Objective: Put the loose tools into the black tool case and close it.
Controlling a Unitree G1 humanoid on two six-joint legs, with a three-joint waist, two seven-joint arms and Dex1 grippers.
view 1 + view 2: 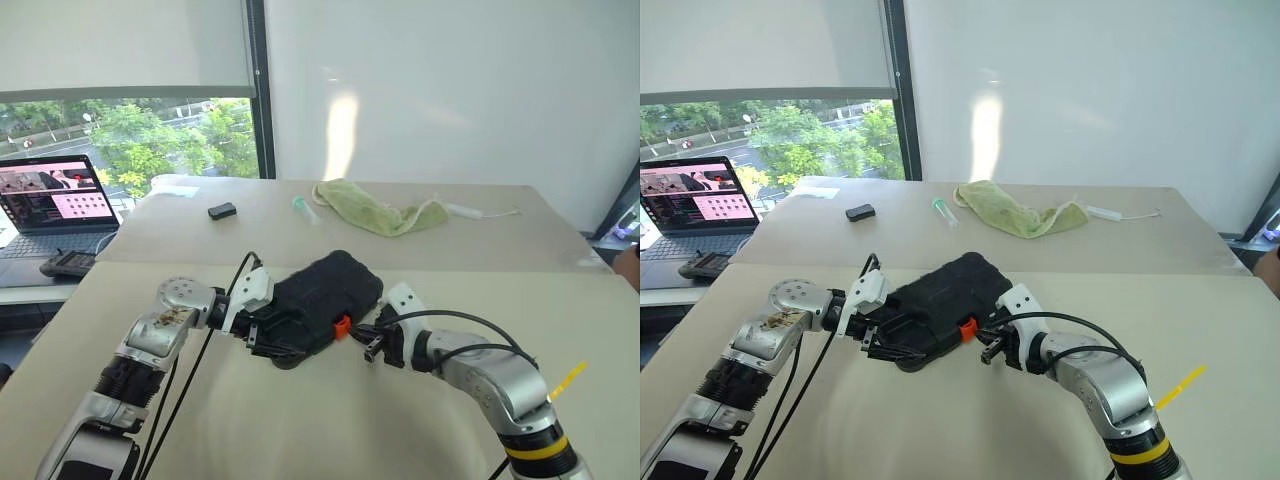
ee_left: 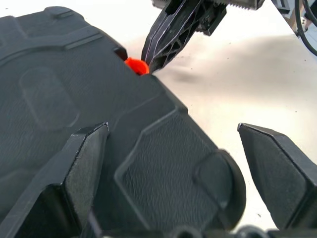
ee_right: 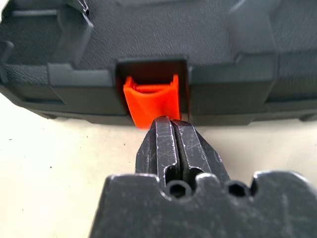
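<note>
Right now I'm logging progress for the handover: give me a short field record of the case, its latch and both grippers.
case: black tool case lid down, on the table
latch: orange latch on the case's front edge
right gripper: right gripper shut, tips at the latch
left gripper: left gripper open, fingers either side of a case corner

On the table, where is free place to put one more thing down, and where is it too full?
Free: the near table between the two arms, and the stretch between the tool case and the green cloth. Crowded: around the case, with the left gripper at one end and the right gripper at its orange latch.
</note>
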